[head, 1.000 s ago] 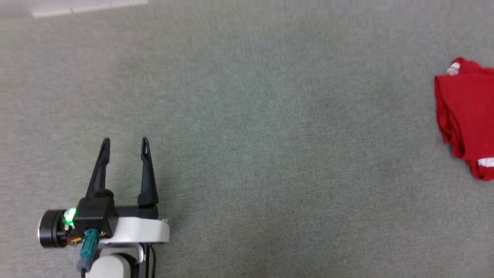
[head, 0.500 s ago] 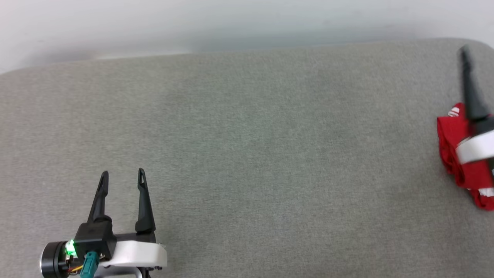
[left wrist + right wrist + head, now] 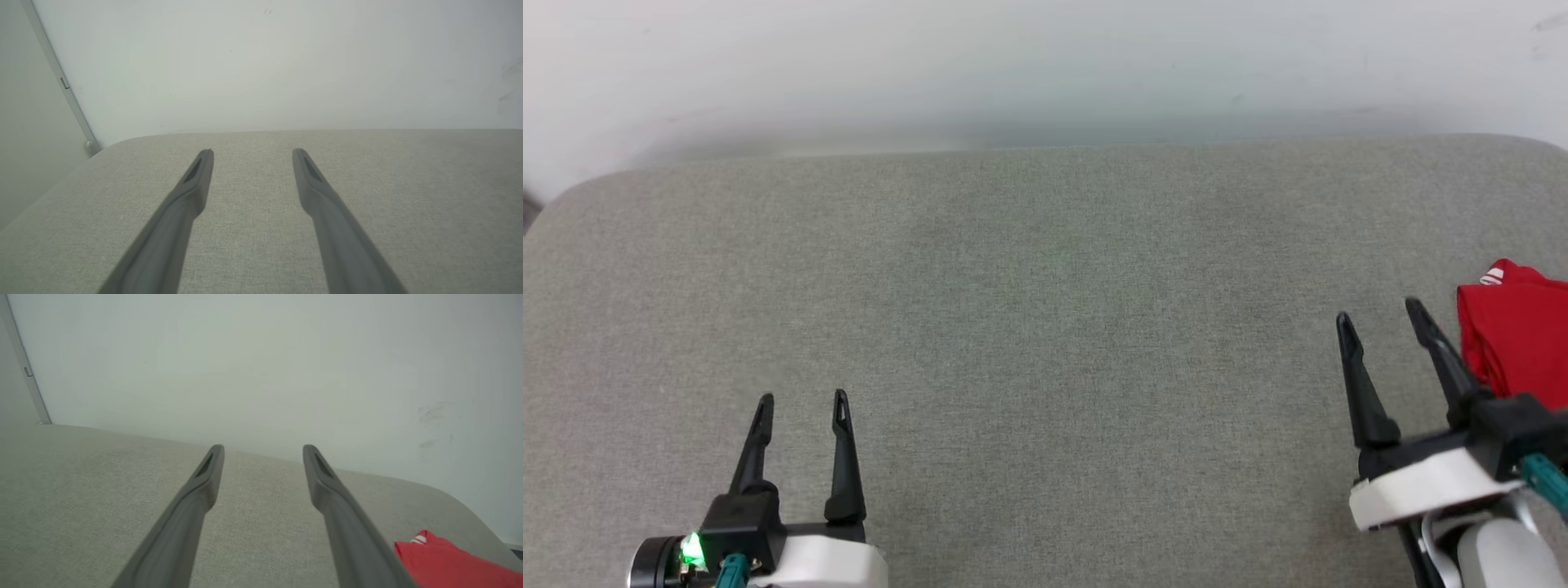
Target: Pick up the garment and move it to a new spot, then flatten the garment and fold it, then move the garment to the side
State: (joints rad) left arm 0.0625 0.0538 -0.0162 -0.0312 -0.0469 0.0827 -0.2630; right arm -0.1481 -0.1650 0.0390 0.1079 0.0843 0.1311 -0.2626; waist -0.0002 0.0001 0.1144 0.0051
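Note:
The garment [image 3: 1515, 335], red with a bit of white stripe trim at its top, lies folded at the right edge of the grey padded surface [image 3: 1045, 327]; its lettering and sleeves are hidden. It also shows at the lower right of the right wrist view as the garment [image 3: 445, 563]. My right gripper [image 3: 1380, 314] is open just left of the garment, not touching it, its fingers empty. My left gripper [image 3: 802, 400] is open and empty at the lower left, far from the garment. In the wrist views, the left gripper [image 3: 253, 152] and the right gripper [image 3: 263, 448] hover over bare fabric.
A pale wall [image 3: 1045, 65] rises behind the surface's rounded far edge. A vertical wall strip [image 3: 61, 81] stands at the surface's left end. The wide grey fabric stretches between the two grippers.
The head camera has tilted up, bringing the wall and far edge into view. My right gripper came back off the garment and now sits low at the right, open.

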